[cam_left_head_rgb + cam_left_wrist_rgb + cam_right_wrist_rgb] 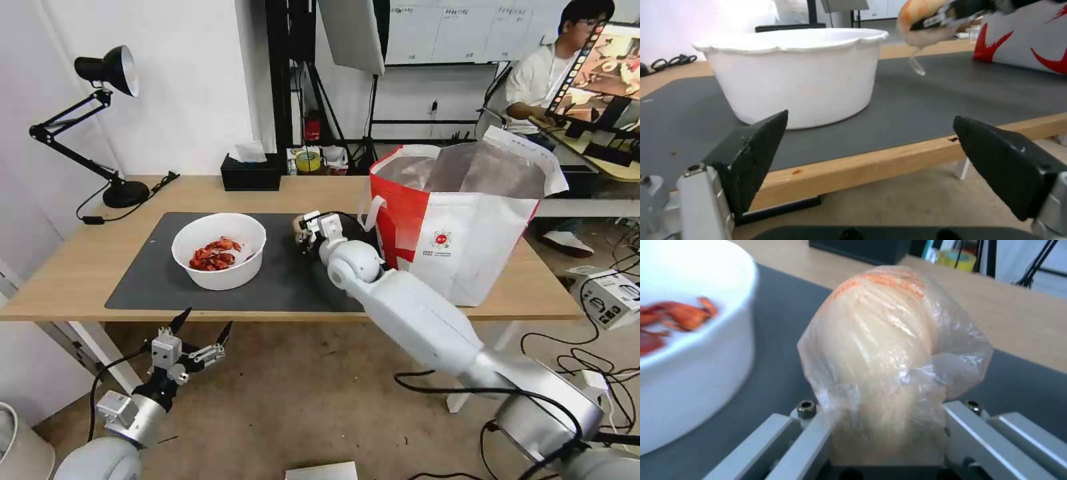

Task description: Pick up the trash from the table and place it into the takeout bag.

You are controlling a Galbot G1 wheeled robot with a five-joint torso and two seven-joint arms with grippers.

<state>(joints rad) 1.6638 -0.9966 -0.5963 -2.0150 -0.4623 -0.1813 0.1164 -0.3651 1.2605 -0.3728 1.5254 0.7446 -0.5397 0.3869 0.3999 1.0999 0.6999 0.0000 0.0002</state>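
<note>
1. Right gripper [304, 233] clamps the beige plastic-wrapped ball [889, 350] above the dark grey mat [147, 280], beside the white-and-red foil-lined takeout bag [460, 247].
2. Advice: raise it clear of the bag's rim before releasing.
3. Left gripper [200, 333] hangs open in front of the light-wood table [60, 267].

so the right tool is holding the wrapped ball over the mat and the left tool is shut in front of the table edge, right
Not quite: the left tool is open, its fingers spread wide in the left wrist view. The rest holds: the right tool grips the wrapped ball over the mat.
</note>
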